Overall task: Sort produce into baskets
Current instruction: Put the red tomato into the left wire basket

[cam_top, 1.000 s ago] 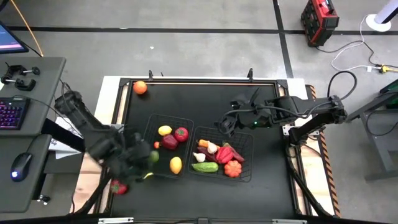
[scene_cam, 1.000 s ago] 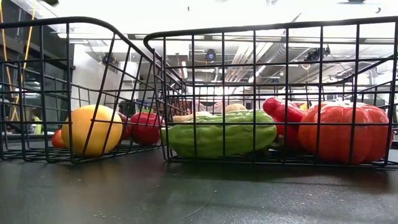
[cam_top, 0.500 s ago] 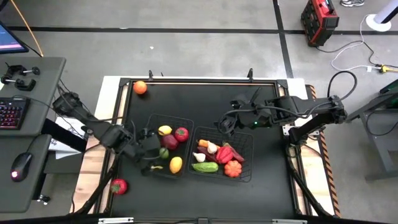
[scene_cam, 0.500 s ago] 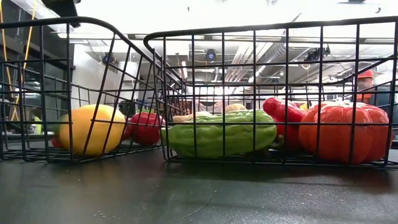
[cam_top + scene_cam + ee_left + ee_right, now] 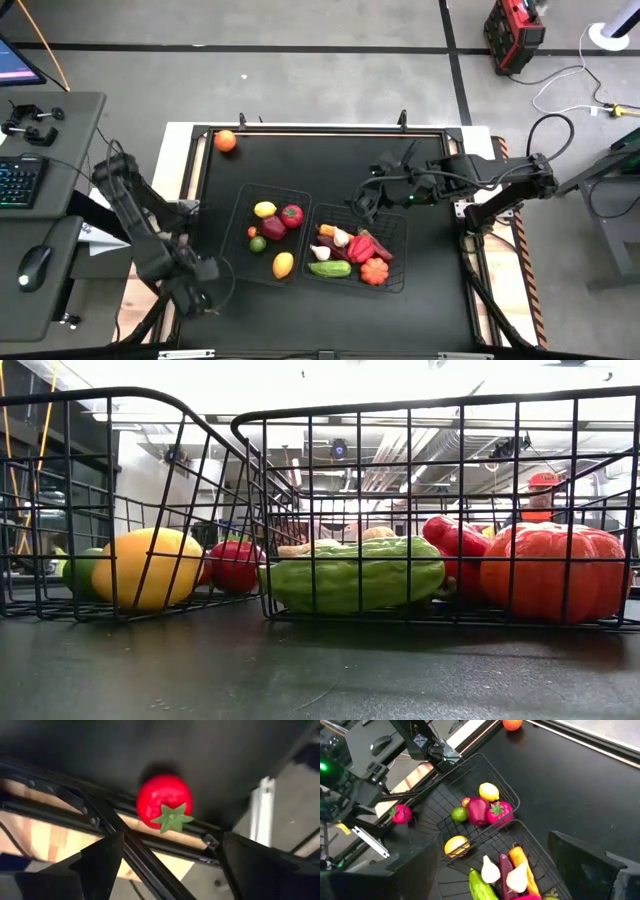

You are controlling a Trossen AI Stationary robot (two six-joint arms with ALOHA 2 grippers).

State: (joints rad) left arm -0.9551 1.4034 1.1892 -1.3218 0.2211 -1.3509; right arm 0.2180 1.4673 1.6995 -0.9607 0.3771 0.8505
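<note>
Produce mostly in the baskets, with two pieces out on the bare counter [image 5: 330, 160].

In the left basket [image 5: 238, 215], fruit:
- a lemon [image 5: 265, 210] at the far side
- a red piece with a green top [image 5: 291, 214]
- a dark red apple [image 5: 273, 228]
- a green lime [image 5: 258, 244]
- a second lemon [image 5: 283, 264] at the near side

In the right basket [image 5: 402, 228], just beside it, vegetables:
- a cucumber [image 5: 330, 268] along the near wall
- a pumpkin [image 5: 375, 270] in the near corner
- a red pepper [image 5: 362, 247]
- white garlic [image 5: 341, 237]

Looks like a split by kind, fruit to one side and vegetables to the other.

Unsorted: an orange [image 5: 225, 141] at the far-left corner of the counter, well apart from both baskets. Also a red fruit [image 5: 165, 800] with a green star-shaped calyx, right at the near-left edge and touching the frame rail.

Left hand [image 5: 198, 297]: hangs over that near-left corner, spread wide and holding nothing. Frames the red fruit squarely between its fingers, probably lined up for a pick. Covers the fruit from the overhead camera.

Right hand [image 5: 362, 200]: waits above the far rim of the right basket, opened wide and empty. Sits clear of the other arm's path, by the look of it.

Surfaces glossy, smooth and evenly coloured throughout, most likely moulded plastic. Ribbed on the pumpkin, bumpy on the cucumber, rounded and likely to roll on the red fruit. Calls for a centred closing so that the fruit does not slip toward the rail or off the edge.
</note>
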